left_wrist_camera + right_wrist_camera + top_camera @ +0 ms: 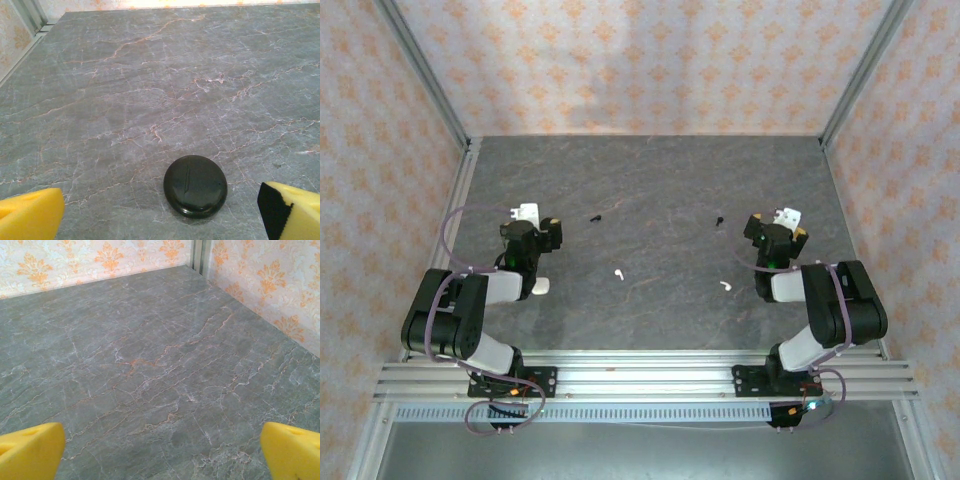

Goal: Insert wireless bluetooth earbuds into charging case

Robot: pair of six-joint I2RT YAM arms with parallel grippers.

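Opening state of the task, with no bud housed yet. Left claw (535, 222) and right claw (780, 222) both stand wide and hold nothing, each over its own side of the tabletop (660, 170). Four earbuds lie loose between the arms, well apart: left black bud (595, 217) and right black bud (719, 219) farther out, left white bud (618, 272) and right white bud (726, 285) nearer the bases. The black case (195, 186), round and glossy, lies flat just ahead of the left claw, between its yellow pads (30, 212); its lid appears shut. A white object (540, 286) beside the left forearm is partly hidden, perhaps a second case. The step in hand is judged to be the first reach. To do it well, open the case before fetching a bud and steady it with one claw. Pinch each bud with a centred closure, since the buds are tiny against the pads and likely to skid on the smooth stone
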